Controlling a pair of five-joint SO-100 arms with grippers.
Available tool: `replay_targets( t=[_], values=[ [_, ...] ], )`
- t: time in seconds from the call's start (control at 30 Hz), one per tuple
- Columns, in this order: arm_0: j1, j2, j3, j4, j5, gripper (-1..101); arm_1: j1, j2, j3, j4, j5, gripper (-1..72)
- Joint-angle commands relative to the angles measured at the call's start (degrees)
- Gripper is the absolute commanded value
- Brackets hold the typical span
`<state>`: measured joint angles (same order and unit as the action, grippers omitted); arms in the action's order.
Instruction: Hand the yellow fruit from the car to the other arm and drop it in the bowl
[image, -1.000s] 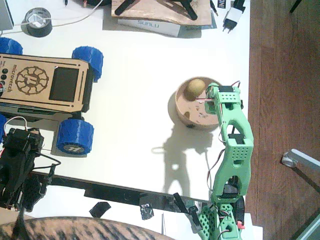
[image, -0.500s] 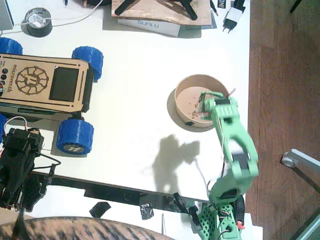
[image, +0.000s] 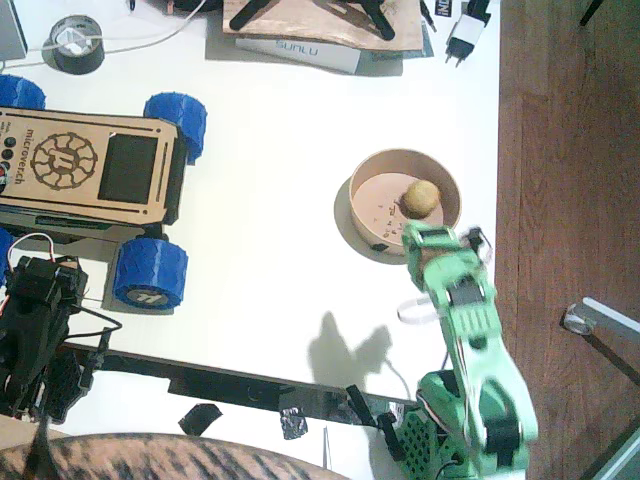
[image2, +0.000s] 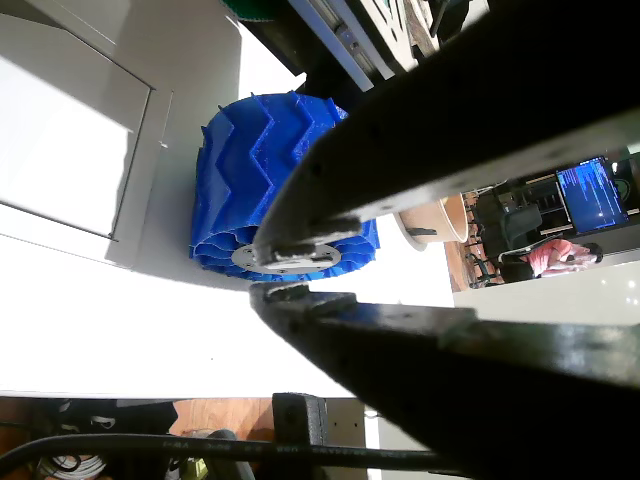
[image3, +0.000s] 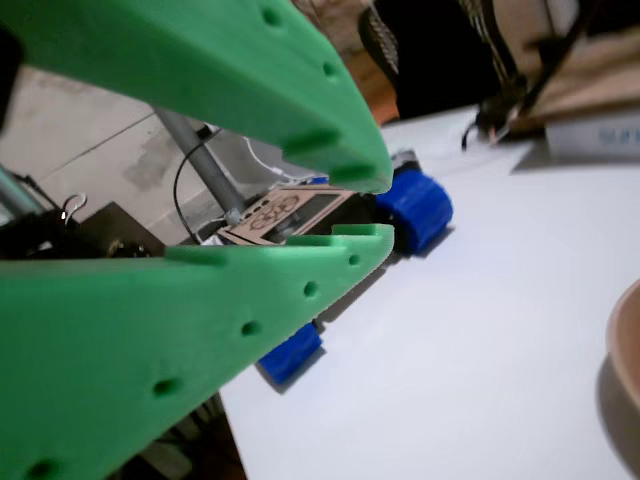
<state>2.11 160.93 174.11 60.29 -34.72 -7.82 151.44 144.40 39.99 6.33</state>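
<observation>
- Near the right edge of the white table (image: 280, 300) stands the round tan paper bowl (image: 368, 196), and the small round yellow fruit (image: 421, 196) lies inside it, on the flat bottom toward the right wall.
- Just below the bowl, the bright green plastic arm (image: 470, 340) reaches up from the bottom right corner; its gripper (image: 432, 240) sits over the bowl's near rim, apart from the fruit.
- In a wrist view the green gripper (image3: 365, 208) shows its two perforated fingers (image3: 300, 270) slightly apart, a narrow gap at the tips, with nothing between them (a sliver of the bowl's rim (image3: 622, 340) shows at the right edge).
- Along the left edge stands the flat wooden car (image: 85, 165) with a gear emblem, a black panel and chunky blue wheels (image: 150, 272).
- At the bottom left corner rests the black arm (image: 35, 340); in a wrist view its black gripper (image2: 275, 270) has its tips nearly together, holding nothing, with a blue wheel (image2: 262, 185) just beyond.
- At the top left corner lies a black tape roll (image: 76, 44).
</observation>
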Motion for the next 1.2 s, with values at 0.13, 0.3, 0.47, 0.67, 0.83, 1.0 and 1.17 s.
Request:
replay_targets(
  t=[0.13, 0.3, 0.47, 0.67, 0.83, 1.0, 1.17],
  values=[
    [0.44, 0.0, -0.09, 0.53, 0.0, 0, 0.09, 15.73, 8.96, 0.44, -2.99, 0.1],
    [0.44, 0.0, -0.09, 0.53, 0.0, 0, -0.53, 22.32, 12.22, 5.89, -3.6, 0.1],
    [0.44, 0.0, -0.09, 0.53, 0.0, 0, -2.02, 31.38, 14.33, 12.22, -3.08, 0.1],
    [0.44, 0.0, -0.09, 0.53, 0.0, 0, -2.11, 34.63, 17.4, 13.97, -2.9, 0.1],
    [0.44, 0.26, -0.09, 0.79, 0.0, 0, -2.72, 34.54, 18.54, 16.79, -2.55, 0.1],
    [0.44, 0.26, -0.09, 0.79, 0.0, 0, -3.52, 34.54, 18.9, 18.9, -3.69, 0.1],
    [0.44, 0.26, -0.09, 0.79, 0.0, 0, -4.92, 34.54, 18.98, 22.06, -3.43, 0.1]
  ],
)
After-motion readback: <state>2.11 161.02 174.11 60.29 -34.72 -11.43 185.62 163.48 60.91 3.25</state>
